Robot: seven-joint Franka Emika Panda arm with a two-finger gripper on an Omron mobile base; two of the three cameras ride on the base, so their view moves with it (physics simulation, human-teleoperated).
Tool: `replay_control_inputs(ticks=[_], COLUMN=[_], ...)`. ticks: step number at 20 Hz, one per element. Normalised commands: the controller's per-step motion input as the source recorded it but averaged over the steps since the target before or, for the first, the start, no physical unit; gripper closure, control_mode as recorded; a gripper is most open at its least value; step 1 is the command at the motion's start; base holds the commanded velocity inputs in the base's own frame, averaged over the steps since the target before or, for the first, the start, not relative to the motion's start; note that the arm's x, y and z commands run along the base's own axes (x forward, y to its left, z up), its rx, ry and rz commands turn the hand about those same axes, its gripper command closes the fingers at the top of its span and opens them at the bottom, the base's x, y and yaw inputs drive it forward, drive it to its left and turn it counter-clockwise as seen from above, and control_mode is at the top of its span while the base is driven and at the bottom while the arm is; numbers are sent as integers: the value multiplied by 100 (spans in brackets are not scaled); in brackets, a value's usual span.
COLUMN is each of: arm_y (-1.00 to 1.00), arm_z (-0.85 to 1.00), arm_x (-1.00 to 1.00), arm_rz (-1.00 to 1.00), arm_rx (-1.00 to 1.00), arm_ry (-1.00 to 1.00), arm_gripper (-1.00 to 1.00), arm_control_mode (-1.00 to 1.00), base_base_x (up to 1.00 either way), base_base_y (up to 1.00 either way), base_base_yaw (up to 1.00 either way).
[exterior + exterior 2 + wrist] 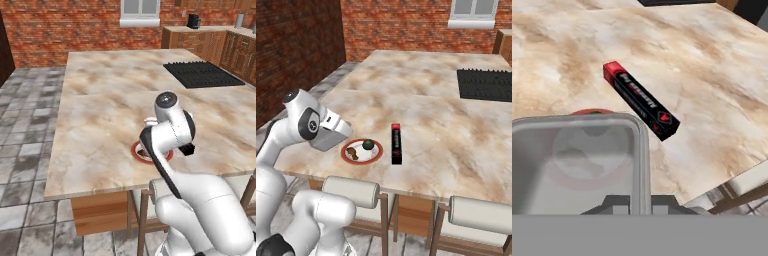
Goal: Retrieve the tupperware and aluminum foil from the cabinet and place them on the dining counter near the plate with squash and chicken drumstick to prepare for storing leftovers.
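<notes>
Near the front edge of the counter (pixel 421 100), toward its left corner as the right base camera sees it, we find the plate (pixel 361 151) with its red rim, carrying a dark green squash (pixel 368 144) and a brown drumstick (pixel 352 153). Just beside the plate, on the side toward the cooktop (pixel 487 84), the foil box (pixel 397 143) lies flat on the stone, apart from the plate, its red end pointing away from the front edge. We see the same box in the hand camera (pixel 640 100), lying at a slant with the red end farthest from the hand. The grey tub (pixel 330 132) is held in the air above the counter's front edge, just to the left of the plate and tilted. In the hand camera the tub (pixel 577 160) is seen close up, and the plate's rim shows through and past its pale wall. The gripper (pixel 640 202) is closed on the tub's rim, one fingertip to each side of the wall. In the left base camera the arm covers most of the plate (pixel 137 151). Two chair backs stand below the front edge.
</notes>
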Motion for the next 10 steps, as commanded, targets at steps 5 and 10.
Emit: replay_control_inputs(ticks=[5, 10], arm_y=[92, 75], arm_z=[-32, -19], arm_x=[38, 33], arm_rz=[10, 12], arm_rx=[0, 0], arm_ry=[0, 0], arm_gripper=[100, 100], arm_control_mode=[-100, -100], base_base_x=[0, 0], base_base_y=[0, 0], base_base_yaw=[0, 0])
